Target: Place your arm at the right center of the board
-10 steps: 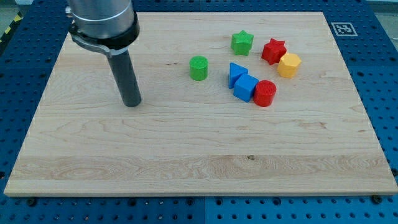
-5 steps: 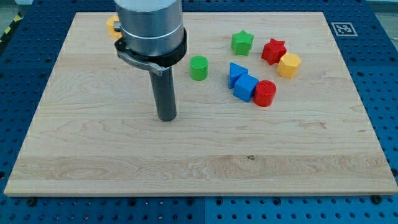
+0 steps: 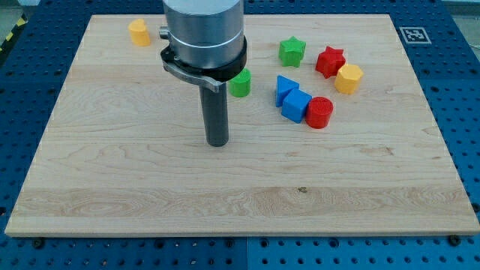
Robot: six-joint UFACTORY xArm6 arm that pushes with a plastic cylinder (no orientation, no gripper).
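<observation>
A yellow block lies at the board's far left; my tip rests on bare wood near the middle, left of the cluster and nearer than the green cylinder, touching no block; there is no pincer, only the rod; rightward sit a blue triangular block, blue cube, green star, red cylinder, red star and yellow hexagonal block; the board's right centre lies well apart from my tip.
</observation>
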